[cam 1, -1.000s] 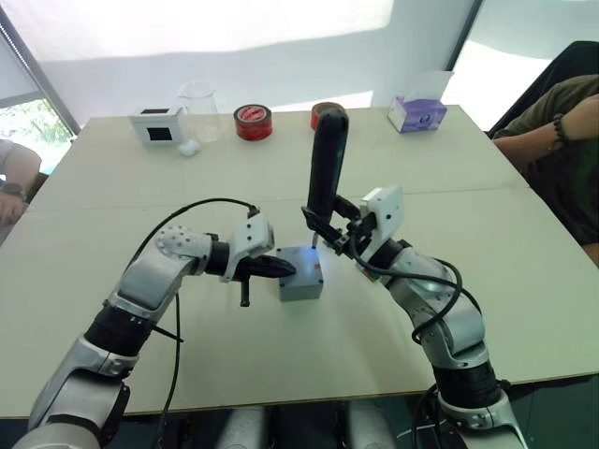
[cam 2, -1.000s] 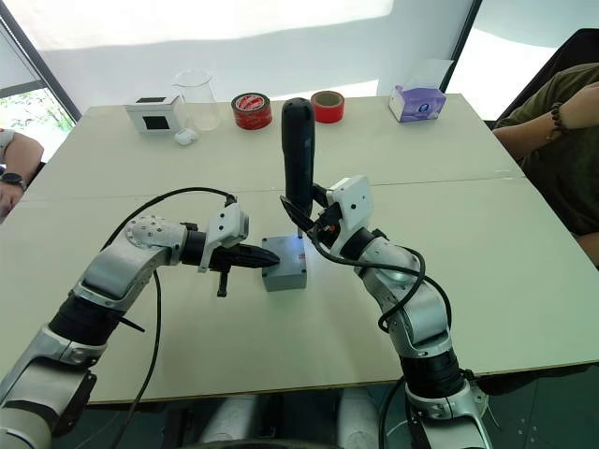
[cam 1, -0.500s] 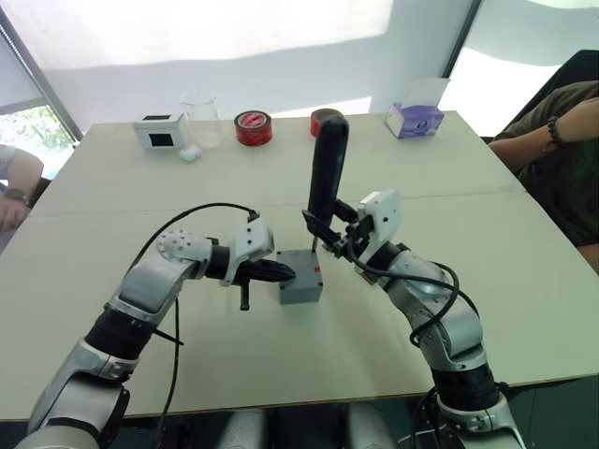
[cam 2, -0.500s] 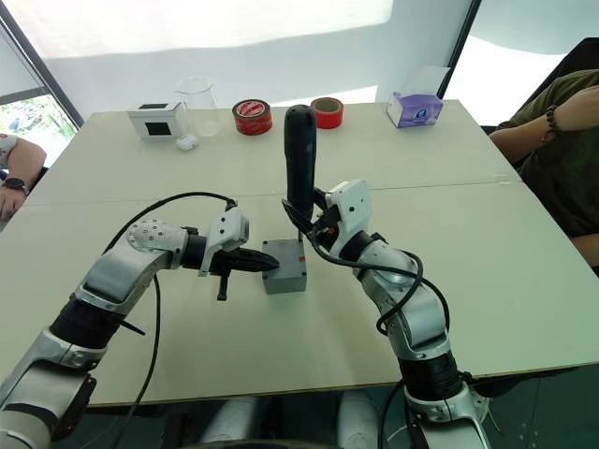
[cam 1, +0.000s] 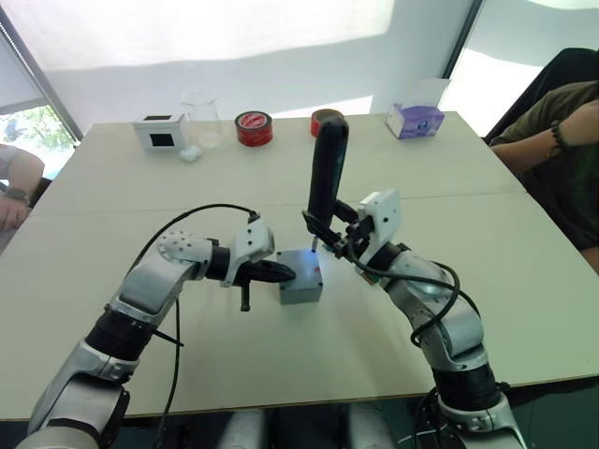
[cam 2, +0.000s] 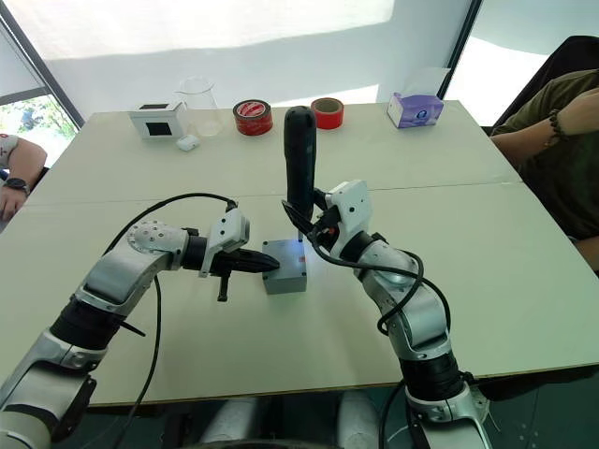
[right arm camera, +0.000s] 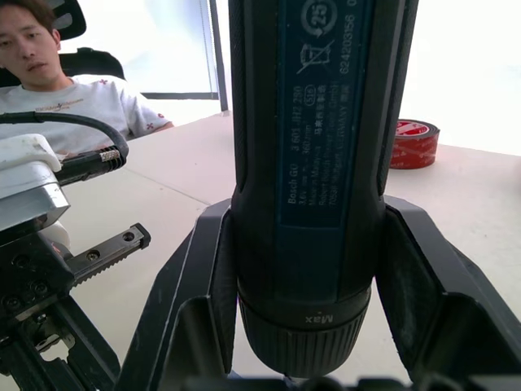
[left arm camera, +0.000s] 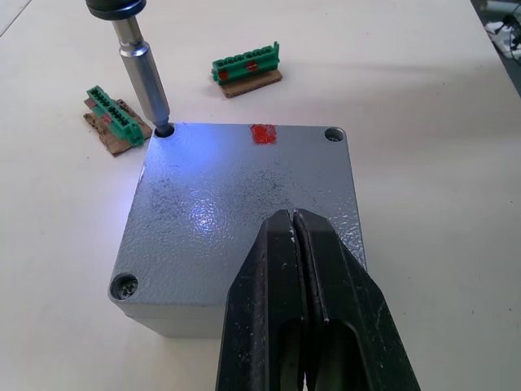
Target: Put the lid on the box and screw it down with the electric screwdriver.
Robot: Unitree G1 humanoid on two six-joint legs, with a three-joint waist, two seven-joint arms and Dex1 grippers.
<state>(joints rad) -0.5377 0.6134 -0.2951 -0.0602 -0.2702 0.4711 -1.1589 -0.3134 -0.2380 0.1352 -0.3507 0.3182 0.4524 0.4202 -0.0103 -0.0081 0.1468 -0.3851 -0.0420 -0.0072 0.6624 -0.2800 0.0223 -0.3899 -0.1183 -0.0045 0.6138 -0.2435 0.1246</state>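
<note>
Lid (left arm camera: 244, 212) sits on the box (cam 1: 301, 285), my left gripper (left arm camera: 299, 236) pressing it with fingers together, right gripper (cam 1: 328, 241) clamping the electric screwdriver (cam 1: 327, 173) upright in a corner hole; next, I judge, drive it.

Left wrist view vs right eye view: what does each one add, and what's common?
Left wrist adds: two green connector blocks beside the box, a screw head in one lid corner, the bit seated in another corner hole, the left claw shut on the lid. Right eye adds: the right claw holding the electric screwdriver upright, and tape rolls, beaker and tissue box at the far edge. Common: box, red mark, blue glow.
</note>
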